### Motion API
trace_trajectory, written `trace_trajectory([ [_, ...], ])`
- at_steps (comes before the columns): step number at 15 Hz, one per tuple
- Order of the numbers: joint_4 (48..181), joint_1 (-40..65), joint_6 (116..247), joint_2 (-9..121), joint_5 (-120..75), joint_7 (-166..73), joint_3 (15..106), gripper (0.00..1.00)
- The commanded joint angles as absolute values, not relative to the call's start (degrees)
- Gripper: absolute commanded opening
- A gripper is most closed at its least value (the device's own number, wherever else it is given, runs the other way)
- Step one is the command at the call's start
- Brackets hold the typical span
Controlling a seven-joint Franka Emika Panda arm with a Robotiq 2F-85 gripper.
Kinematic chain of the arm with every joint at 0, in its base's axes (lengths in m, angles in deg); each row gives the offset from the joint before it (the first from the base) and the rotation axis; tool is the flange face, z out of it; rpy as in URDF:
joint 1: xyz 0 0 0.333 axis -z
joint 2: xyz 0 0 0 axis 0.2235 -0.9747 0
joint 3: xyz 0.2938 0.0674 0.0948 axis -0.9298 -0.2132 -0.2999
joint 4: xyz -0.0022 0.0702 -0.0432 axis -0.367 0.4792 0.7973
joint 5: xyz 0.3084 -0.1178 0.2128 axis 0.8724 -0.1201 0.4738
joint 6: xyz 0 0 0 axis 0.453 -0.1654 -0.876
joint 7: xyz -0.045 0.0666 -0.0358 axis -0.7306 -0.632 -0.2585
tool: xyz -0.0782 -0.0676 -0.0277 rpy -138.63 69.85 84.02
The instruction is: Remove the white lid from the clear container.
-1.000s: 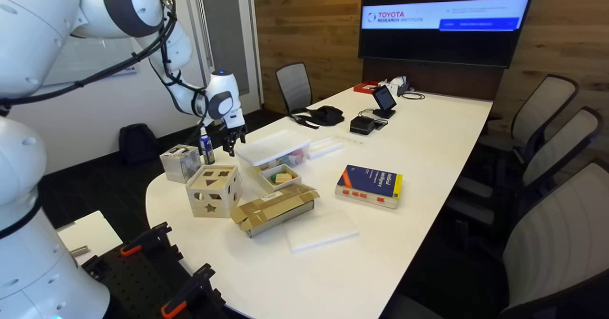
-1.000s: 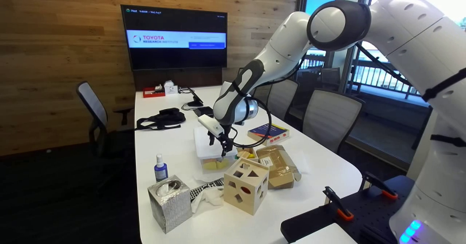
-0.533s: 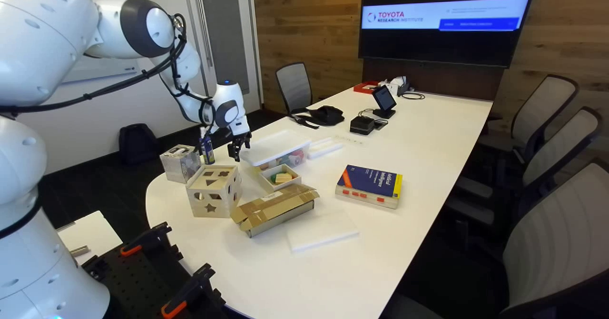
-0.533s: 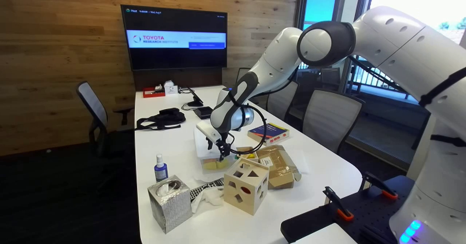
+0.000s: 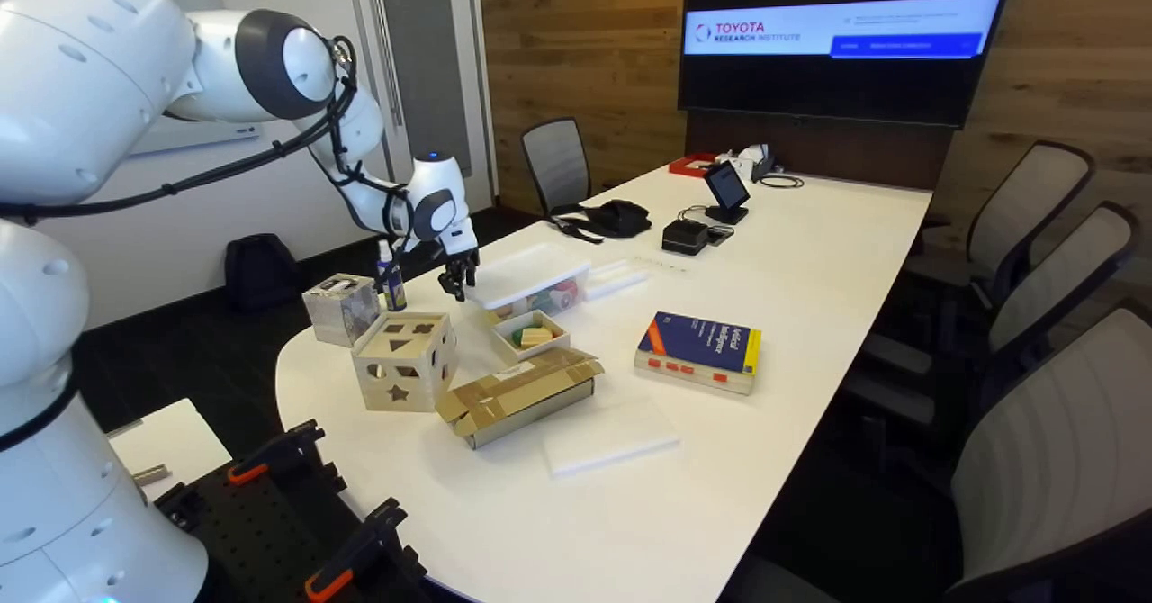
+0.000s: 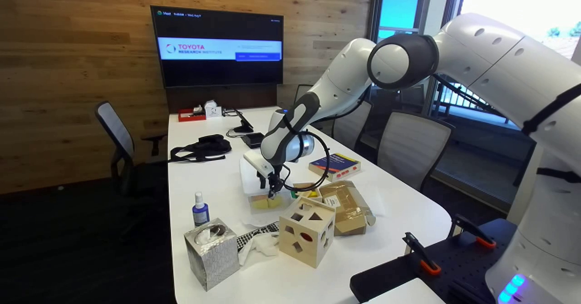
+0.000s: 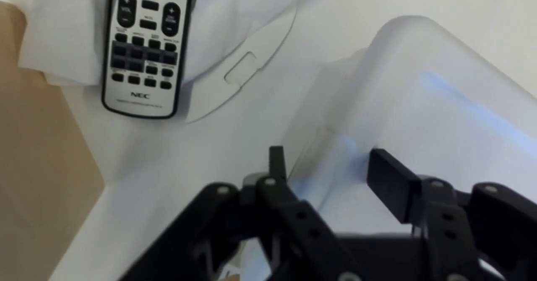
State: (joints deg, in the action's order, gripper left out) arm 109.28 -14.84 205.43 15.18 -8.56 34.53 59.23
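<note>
Near the desk's left edge [image 6: 178, 186], the parted pincer [image 7: 327, 163] has come astride the white lid's rim [image 7: 368, 96], likely to grip.

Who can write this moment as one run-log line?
white lid: atop clear container | gripper: straddling lid edge, grip unclear | lid removal: not yet done

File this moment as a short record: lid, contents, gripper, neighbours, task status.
white lid: lying over the clear container
contents: coloured items seen through the side, too unclear to name
gripper: open, astride the lid's edge in the wrist view; contact cannot be told
beside the container: open tray holding blocks
also in view: wooden cube, NEC remote, blue spray bottle, tissue box
task status: lid not yet off
</note>
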Motion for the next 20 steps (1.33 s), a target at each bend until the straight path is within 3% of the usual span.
trace_trajectory([
  [1,106.40,-15.61,203.27,13.58,-9.73,37.49,60.37,0.25],
  [7,106.09,-15.38,202.78,14.12,-9.95,37.62,60.20,0.16],
  [20,109.71,-15.46,199.83,20.64,-11.37,35.83,59.00,0.16],
])
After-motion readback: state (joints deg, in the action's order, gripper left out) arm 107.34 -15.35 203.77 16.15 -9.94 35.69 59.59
